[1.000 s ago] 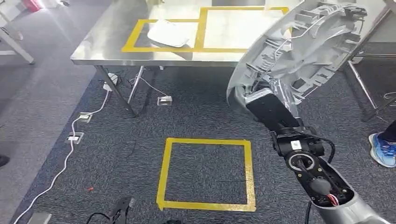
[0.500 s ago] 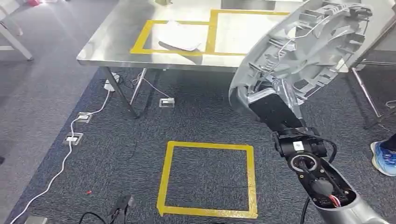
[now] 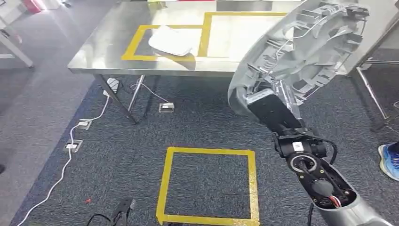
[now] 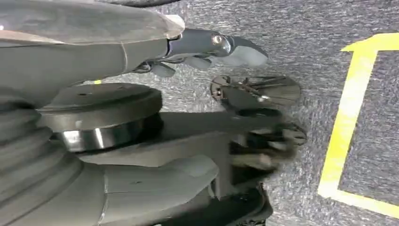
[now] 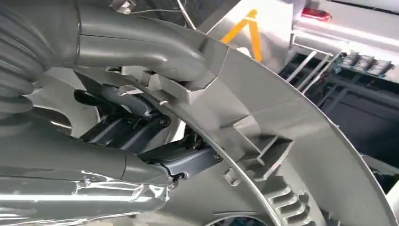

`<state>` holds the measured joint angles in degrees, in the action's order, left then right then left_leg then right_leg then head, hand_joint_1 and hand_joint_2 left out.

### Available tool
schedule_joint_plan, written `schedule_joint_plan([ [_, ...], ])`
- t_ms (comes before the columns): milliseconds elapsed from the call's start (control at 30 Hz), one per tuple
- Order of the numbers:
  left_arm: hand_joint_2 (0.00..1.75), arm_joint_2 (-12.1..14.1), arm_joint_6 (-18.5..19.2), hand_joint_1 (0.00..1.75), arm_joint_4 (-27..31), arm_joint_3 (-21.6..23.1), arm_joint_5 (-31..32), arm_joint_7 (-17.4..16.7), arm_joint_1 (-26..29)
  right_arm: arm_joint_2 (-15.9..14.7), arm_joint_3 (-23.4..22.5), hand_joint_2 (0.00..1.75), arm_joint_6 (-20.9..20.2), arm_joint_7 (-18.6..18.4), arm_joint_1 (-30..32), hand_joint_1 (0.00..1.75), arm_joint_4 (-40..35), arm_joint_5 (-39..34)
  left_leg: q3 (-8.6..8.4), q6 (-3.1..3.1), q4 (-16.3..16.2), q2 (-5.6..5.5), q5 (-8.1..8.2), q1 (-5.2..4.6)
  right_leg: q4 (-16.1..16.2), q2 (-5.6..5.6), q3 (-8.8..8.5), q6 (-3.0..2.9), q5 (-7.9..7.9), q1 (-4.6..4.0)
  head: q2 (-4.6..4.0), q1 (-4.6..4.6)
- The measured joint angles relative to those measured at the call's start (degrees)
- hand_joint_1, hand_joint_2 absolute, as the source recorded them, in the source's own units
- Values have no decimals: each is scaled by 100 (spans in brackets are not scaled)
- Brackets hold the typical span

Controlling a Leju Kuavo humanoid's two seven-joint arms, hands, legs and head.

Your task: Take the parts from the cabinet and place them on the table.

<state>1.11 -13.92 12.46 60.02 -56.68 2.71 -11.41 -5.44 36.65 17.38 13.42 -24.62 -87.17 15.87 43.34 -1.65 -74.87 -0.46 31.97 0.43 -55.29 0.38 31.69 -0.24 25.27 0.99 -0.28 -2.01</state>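
Note:
A large grey ribbed plastic part point(image 3: 306, 52) hangs in the air on the right, in front of the steel table point(image 3: 101, 56). My right hand point(image 3: 269, 107) grips its lower edge. In the right wrist view my dark fingers point(image 5: 136, 125) reach in between the ribs of the part point(image 5: 291, 141). A white part point(image 3: 173, 40) lies on the table inside the left of two yellow taped rectangles. My left hand point(image 4: 207, 47) hangs low over the carpet, fingers stretched out with nothing in them.
A yellow taped square point(image 3: 207, 183) marks the dark carpet just ahead. A white cable point(image 3: 70, 150) and floor sockets lie at the left. A person's blue shoe point(image 3: 389, 161) stands at the right edge, beside the legs of another table point(image 3: 374, 96).
The whole picture has shifted: table and floor square sit a little lower, so the camera has moved. The grey part stays in my right hand.

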Motion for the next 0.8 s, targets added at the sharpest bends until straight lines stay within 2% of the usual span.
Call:
schedule_joint_plan([
  [33, 175, 0, 0, 0, 0, 0, 0, 0, 7, 0, 0, 175, 0, -2, 1, 175, 0, 0, -30, 17, 213, 0, -232, -1, 0, 6, -39, 4, 30, -2, 0, -15],
  [100, 175, 2, -2, 0, 0, 0, 0, 0, 2, 0, -2, 175, 0, -2, 0, 175, -2, 0, -430, 87, 1229, 3, -886, -8, 0, 12, -152, 28, 106, -6, 0, -52],
  [133, 175, 7, -2, 0, 0, 0, 0, 0, 1, 0, -2, 175, 2, -2, -2, 175, -2, 0, -633, 139, 1736, 21, -1151, -23, 2, 11, -199, 46, 147, -6, 0, -65],
  [167, 175, 11, -2, 0, 0, 0, 0, 0, -2, -2, -2, 175, 2, -2, -4, 175, -2, 0, -734, 173, 1911, 35, -1120, -73, -13, 16, -196, 84, 189, -55, 0, -74],
  [200, 175, 11, -2, 0, 0, 0, 2, 0, -5, -2, -2, 175, 2, -2, -8, 175, -4, 0, -755, 169, 1997, 39, -1097, -69, -18, 26, -191, 97, 196, -57, 0, -81],
  [267, 175, 7, -2, 0, 0, 0, 0, 0, -14, -2, -2, 175, 2, -4, -6, 175, -4, 0, -740, 172, 1980, 30, -1058, -72, -2, 17, -194, 128, 214, -43, 0, -57],
  [300, 175, 9, -2, 0, 0, 0, 2, 0, -10, -2, -2, 175, 2, -7, -3, 175, -4, 0, -740, 196, 1974, 23, -1036, -74, 19, 9, -207, 155, 228, -42, 0, -30],
  [367, 175, 4, -2, 0, 0, 0, 2, 0, -14, -2, -2, 175, 4, -7, -4, 175, -7, 0, -838, 234, 2075, 11, -1029, -29, -56, -12, -228, 230, 326, -21, 0, -18],
  [400, 175, 4, -4, 0, 0, 0, 2, 0, -17, -2, -2, 175, 4, -4, -10, 175, -7, 0, -874, 275, 2088, 7, -1003, -27, -353, -11, -109, 237, 488, -35, 0, 22],
  [467, 175, -2, -4, 0, 0, 0, 2, 0, -16, -2, -2, 175, 4, 2, -7, 175, -7, 0, -924, 314, 2086, 2, -956, -31, -1324, -7, 392, 258, 900, -39, 0, 88],
  [500, 175, -7, -4, 0, 0, 0, 2, 0, -12, -2, -2, 175, 4, -2, 3, 175, -4, 0, -950, 318, 2082, -9, -931, -33, -1762, -7, 650, 268, 1020, -42, 0, 98],
  [533, 175, -7, -4, 0, 0, 0, 0, 0, -8, -2, -2, 175, 4, -7, 19, 175, 4, 0, -979, 316, 2077, -24, -903, -32, -1935, -8, 802, 271, 975, -40, 0, 114],
  [567, 175, -9, -4, 0, 0, 0, 2, -2, -2, -2, 0, 175, 4, -7, 31, 175, 11, 0, -1025, 312, 2073, -44, -870, -31, -1798, -11, 804, 275, 767, -35, 0, 127],
  [600, 175, -9, -4, 0, 0, 0, 2, -2, 0, -2, -2, 175, 4, -7, 30, 175, 11, 0, -1077, 302, 2063, -69, -832, -29, -1437, -10, 688, 271, 465, -31, 0, 146],
  [633, 175, -13, -4, 0, 0, 0, 2, -2, -1, -2, -4, 175, 9, -7, 27, 175, 11, 0, -1148, 284, 2051, -94, -786, -29, -884, -9, 475, 262, 90, -28, 0, 166],
  [667, 175, -15, -4, 0, 0, 0, 2, -2, -2, -2, -4, 175, 9, -7, 27, 175, 9, 0, -1191, 273, 2044, -100, -753, -29, -534, -4, 341, 252, -126, -28, 0, 173],
  [700, 175, -15, -4, 0, 0, 0, 2, -2, -3, -2, -4, 175, 9, -5, 27, 175, 9, 0, -1216, 262, 2041, -102, -727, -29, -282, 4, 255, 245, -259, -26, 0, 175],
  [767, 175, -15, -4, 0, 0, -2, 9, -13, -13, -2, -2, 175, 11, -2, 16, 175, 9, 0, -1184, 217, 1995, -122, -700, -61, -44, 43, 134, 204, -149, -44, 0, 179],
  [800, 175, -18, -4, 0, 0, -2, 9, -13, -19, -2, 0, 175, 11, -7, 22, 175, 9, 0, -1158, 196, 2015, -123, -708, -52, -58, 43, 150, 160, -121, -55, 0, 173],
])
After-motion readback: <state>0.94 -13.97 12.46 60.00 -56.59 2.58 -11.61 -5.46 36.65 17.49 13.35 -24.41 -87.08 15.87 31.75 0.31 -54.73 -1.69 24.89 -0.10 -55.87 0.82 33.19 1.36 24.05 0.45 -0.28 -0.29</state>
